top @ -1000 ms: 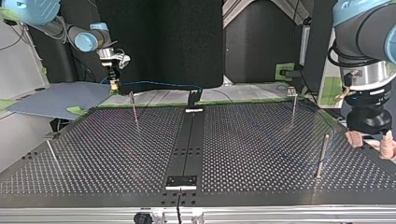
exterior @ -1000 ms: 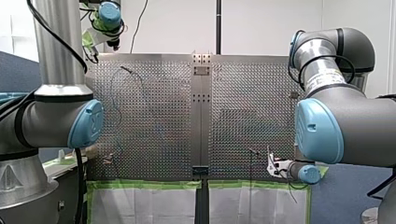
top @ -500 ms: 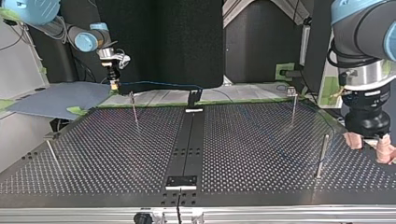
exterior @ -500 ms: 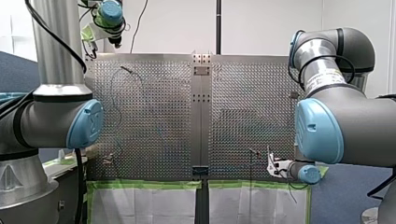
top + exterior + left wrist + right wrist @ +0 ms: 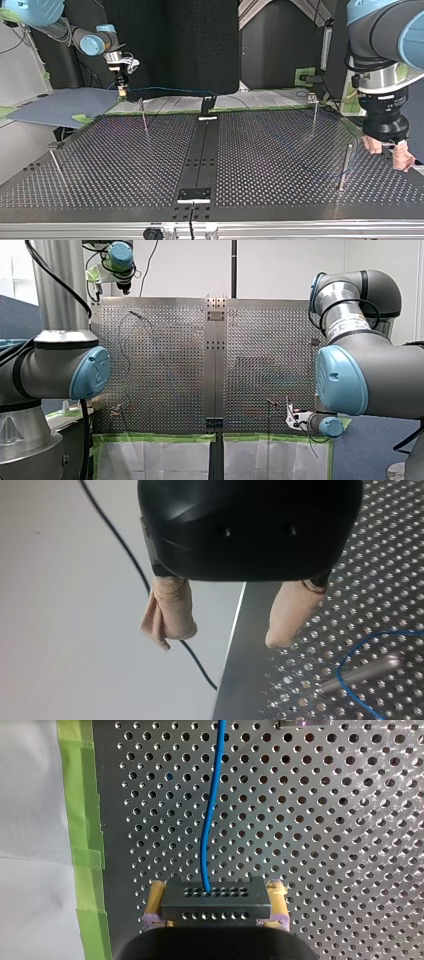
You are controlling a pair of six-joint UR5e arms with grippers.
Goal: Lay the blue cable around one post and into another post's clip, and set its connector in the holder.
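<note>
Top view, left to right. My right gripper [image 5: 122, 92] is clamping the black connector [image 5: 215, 900], pads [image 5: 156, 896] tight on its sides. The blue cable [image 5: 170, 90] is running from it rightward to the post [image 5: 345, 167], looping round it. My left gripper [image 5: 388, 154] is hanging just beside that post, beige fingers [image 5: 170, 612] apart, gripping nothing. Judgement: I should be feeding slack gently, so the loop is not dragged off. No writing legible.

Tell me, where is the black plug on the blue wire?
In the right wrist view the plug is pinched in my right gripper, above the holey table beside the green tape, its blue wire running out ahead.
</note>
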